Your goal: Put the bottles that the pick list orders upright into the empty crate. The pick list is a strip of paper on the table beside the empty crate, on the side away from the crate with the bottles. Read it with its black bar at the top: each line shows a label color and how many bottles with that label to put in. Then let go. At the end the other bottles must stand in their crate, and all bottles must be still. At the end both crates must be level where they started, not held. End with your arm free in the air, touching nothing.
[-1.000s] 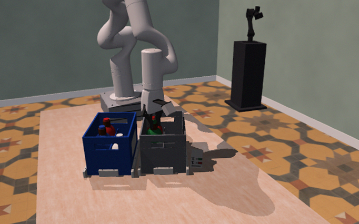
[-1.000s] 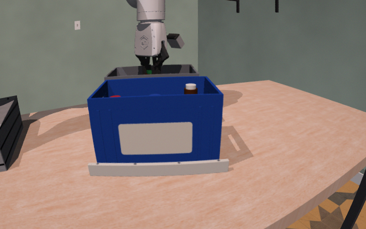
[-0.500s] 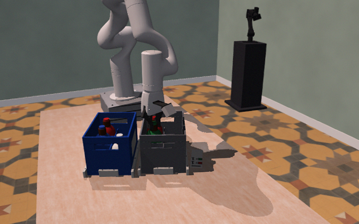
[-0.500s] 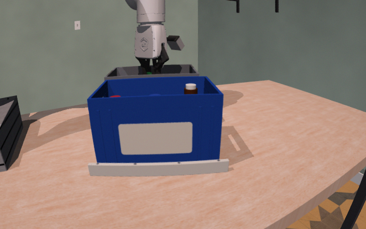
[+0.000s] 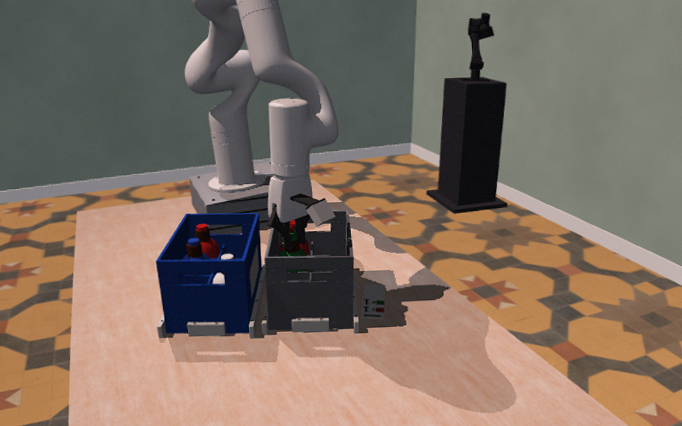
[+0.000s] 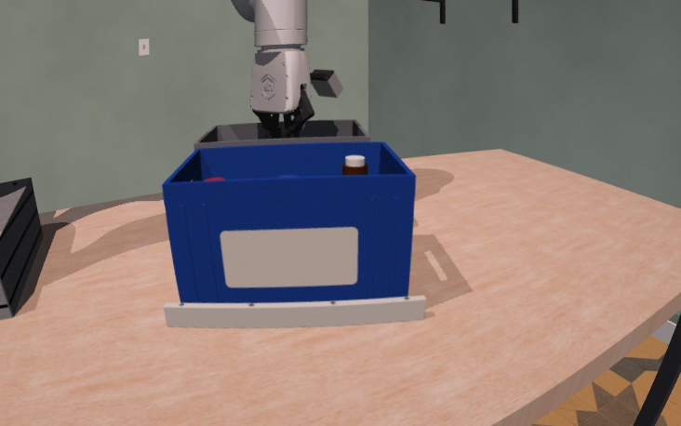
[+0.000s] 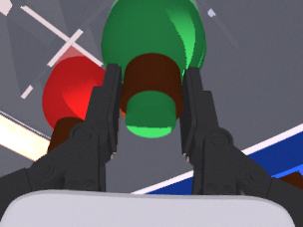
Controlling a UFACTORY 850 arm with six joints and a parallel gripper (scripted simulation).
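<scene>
In the top view, the gray crate [image 5: 310, 298] [image 6: 282, 142] stood on the desk [image 5: 198, 400] [image 6: 250, 371] between the blue crate [image 5: 203, 297] [image 6: 291, 210] and the desk's right edge. In the exterior view, the end effector [image 5: 293, 237] [image 6: 282, 133] [image 7: 151, 84] reached into the gray crate; in the wrist view, it pinched the green-capped bottle [image 5: 293, 245] [image 7: 151, 77] by its neck, near a red bottle [image 7: 72, 95].

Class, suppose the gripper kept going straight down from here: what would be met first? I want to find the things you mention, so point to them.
The green-capped bottle [image 5: 294, 250] [image 7: 152, 75] in the gripper [image 5: 294, 235] [image 6: 282, 134] [image 7: 151, 84] would probably meet the gray crate's [image 5: 309, 292] [image 6: 281, 141] floor first, though its base is hidden.
</scene>
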